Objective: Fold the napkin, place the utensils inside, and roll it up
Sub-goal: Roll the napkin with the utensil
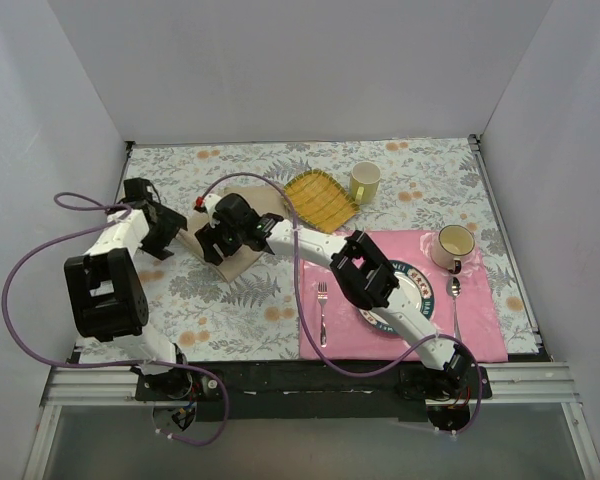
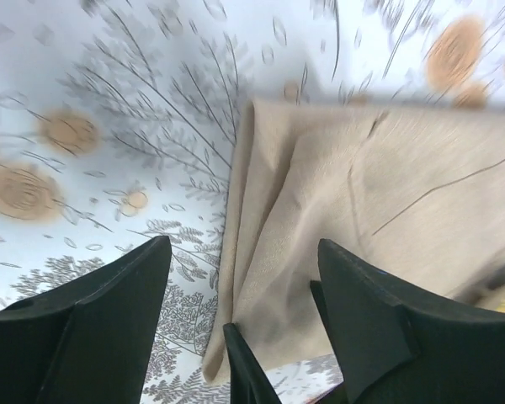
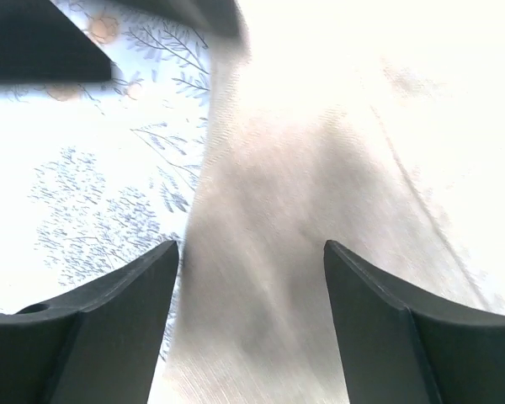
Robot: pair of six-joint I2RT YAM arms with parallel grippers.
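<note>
In the overhead view only the middle of the napkin is hidden under the right gripper, and the left gripper is at its left edge. Large tan parts show, on the left half of the tabletop, well apart from the pink placemat. The left wrist view shows it better: the cloth lies folded in layers with a soft doubled edge on its left side, and its right part runs out of the picture and blurs. The right wrist view is badly washed out, but the napkin reads as a broad beige sheet and its weave and a crease can be made out. A dark shape is cut off at that view's top left corner; what it is I cannot tell.

The left gripper stands wide, its fingers either side of the napkin's folded edge and not pinching it. The right gripper is also spread wide above the cloth, holding nothing.

One fork and one spoon show on the placemat, either side of one plate, which the right arm half covers. There are two cups: one on the placemat, one beside the single yellow checked cloth.
</note>
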